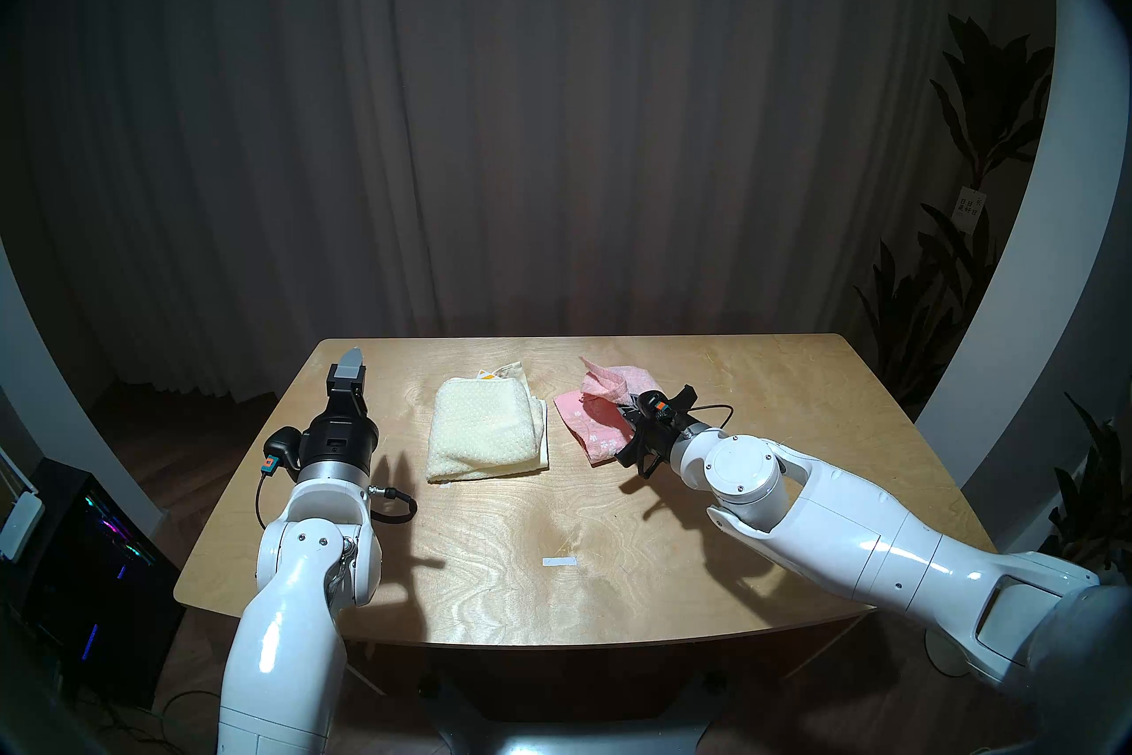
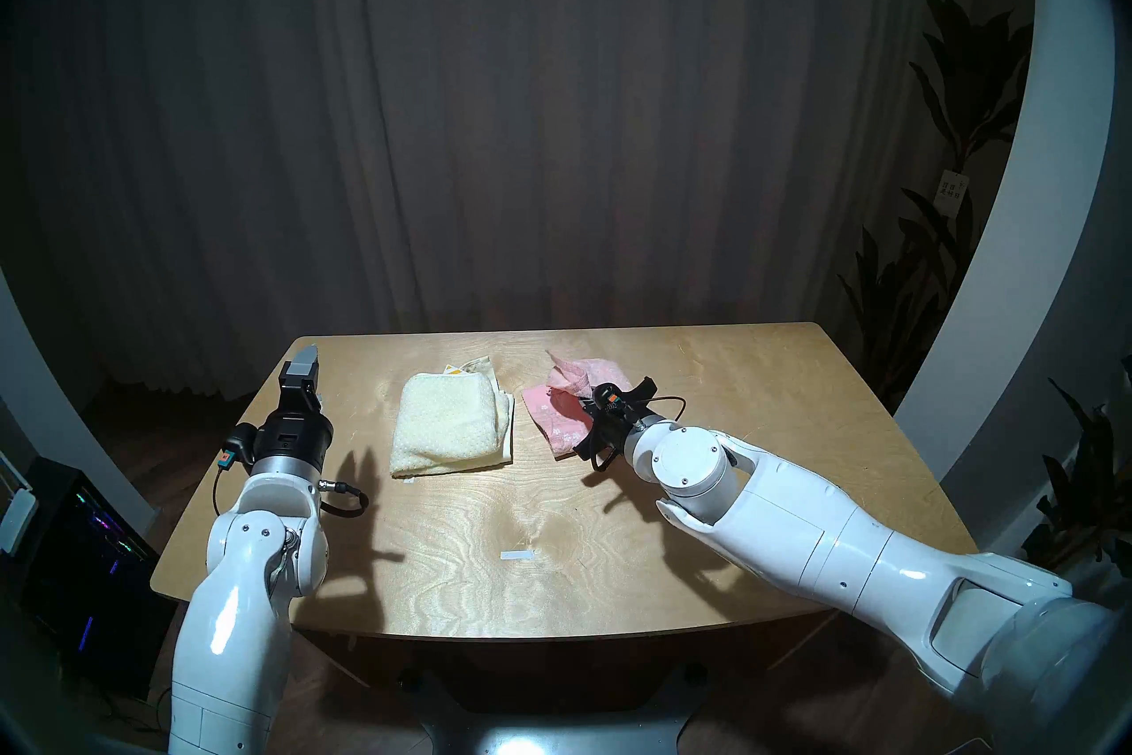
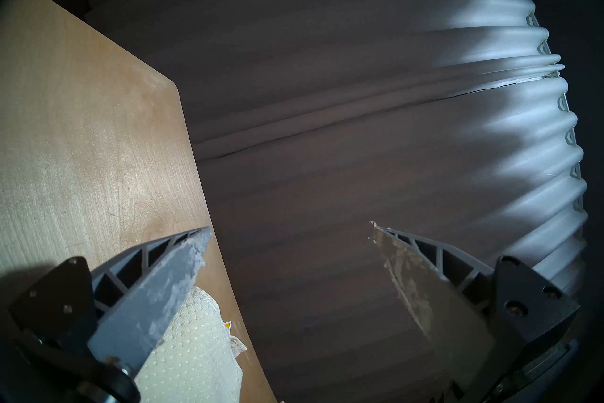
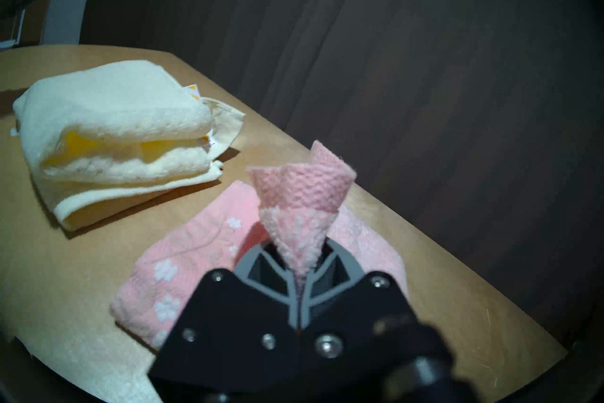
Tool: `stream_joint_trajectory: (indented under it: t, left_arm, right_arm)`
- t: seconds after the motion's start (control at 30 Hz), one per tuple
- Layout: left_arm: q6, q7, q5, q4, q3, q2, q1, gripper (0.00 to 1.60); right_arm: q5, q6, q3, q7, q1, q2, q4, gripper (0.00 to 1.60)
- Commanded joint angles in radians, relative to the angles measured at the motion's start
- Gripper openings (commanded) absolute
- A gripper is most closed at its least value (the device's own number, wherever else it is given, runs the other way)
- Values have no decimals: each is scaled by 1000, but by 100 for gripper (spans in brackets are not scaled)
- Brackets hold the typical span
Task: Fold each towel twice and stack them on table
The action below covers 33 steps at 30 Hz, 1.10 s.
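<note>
Right gripper (image 4: 299, 274) pinching pink towel (image 4: 202, 261) corner, jaws clamped; cream towel (image 1: 484, 429) lying just left. Left gripper (image 3: 289, 229) hanging wide, empty, farther off.

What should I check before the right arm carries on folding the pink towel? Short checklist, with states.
1. Right gripper shut on a corner of the pink towel: ok.
2. Rest of the pink towel lying on the table: ok.
3. Pink towel folded twice: not ok, it lies rumpled with one corner lifted.
4. Cream towel folded and apart from the pink one: ok.
5. Left gripper open, holding nothing, beside the cream towel: ok.
6. Towels stacked: not ok, they lie side by side.
</note>
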Motion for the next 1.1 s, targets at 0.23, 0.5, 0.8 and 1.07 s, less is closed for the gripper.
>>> stream_joint_trajectory:
  t: [0.23, 0.5, 0.8, 1.07]
  left_arm:
    - [-27, -34, 21, -63, 4, -17, 57, 160]
    - [-27, -29, 30, -86, 3, -14, 75, 160]
    - [-1, -31, 54, -94, 44, 1, 80, 160]
    - [38, -39, 49, -107, 116, -6, 71, 160]
  right_arm:
    - [-22, 36, -26, 22, 11, 14, -57, 160]
    - [37, 106, -8, 50, 3, 34, -123, 160]
    - [319, 135, 136, 122, -84, 174, -246, 160]
    - [544, 106, 258, 114, -165, 227, -214, 160]
